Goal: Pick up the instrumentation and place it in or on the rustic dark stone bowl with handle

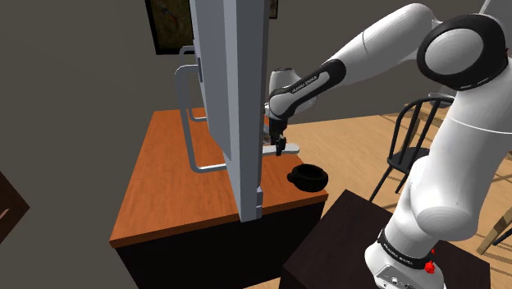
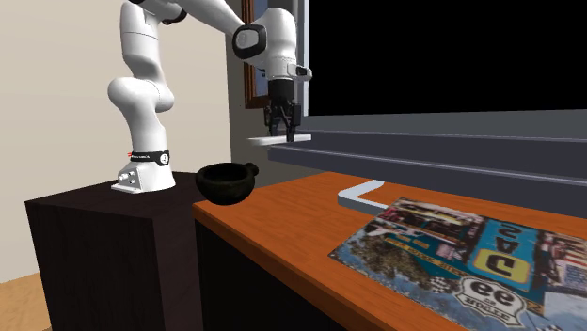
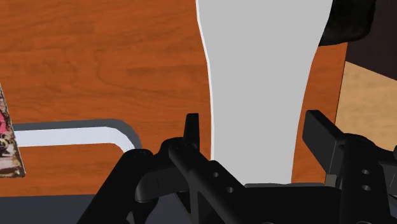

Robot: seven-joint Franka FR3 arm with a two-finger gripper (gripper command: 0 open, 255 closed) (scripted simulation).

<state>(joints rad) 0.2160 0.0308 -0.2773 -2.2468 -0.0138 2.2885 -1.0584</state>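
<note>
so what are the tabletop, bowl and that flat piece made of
The tabletop looks wooden: orange-brown grain, smooth. The bowl is plain dull black, no texture; stone or iron, can't tell. The flat piece is plain light grey with a white edge; material open.

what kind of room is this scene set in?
Probably a living or dining room in a house: a wooden table, a dark spindle-back chair on a wood floor, and a framed picture on the wall.
</note>
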